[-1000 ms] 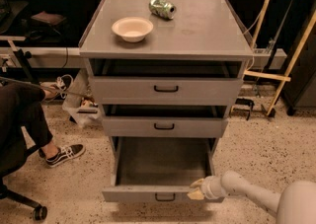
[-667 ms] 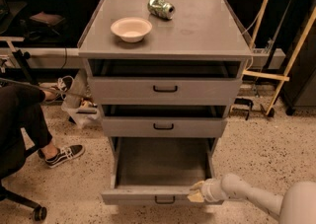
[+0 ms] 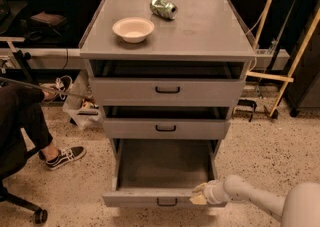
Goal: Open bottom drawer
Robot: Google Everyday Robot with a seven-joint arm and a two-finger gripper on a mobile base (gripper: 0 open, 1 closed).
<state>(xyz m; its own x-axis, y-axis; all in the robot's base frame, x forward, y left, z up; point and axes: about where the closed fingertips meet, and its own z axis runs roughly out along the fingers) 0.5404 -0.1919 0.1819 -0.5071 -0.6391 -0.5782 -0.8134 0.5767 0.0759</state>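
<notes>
The bottom drawer (image 3: 150,198) of a grey three-drawer cabinet is pulled far out, and its dark inside (image 3: 165,163) looks empty. Its small black bar handle (image 3: 167,202) shows at the lower edge of the view. My gripper (image 3: 201,194) sits at the right end of the drawer's front panel, on its top edge, with my pale arm (image 3: 250,196) reaching in from the lower right. The middle drawer (image 3: 165,128) and top drawer (image 3: 167,91) each stand slightly out.
A beige bowl (image 3: 133,29) and a green can (image 3: 163,7) lying on its side rest on the cabinet top (image 3: 200,31). A seated person's leg and sneaker (image 3: 62,156) are at left, near a chair wheel (image 3: 39,215). Wooden poles (image 3: 295,61) lean at right.
The bottom drawer has come slightly further out, and my gripper has moved with its front edge toward the camera.
</notes>
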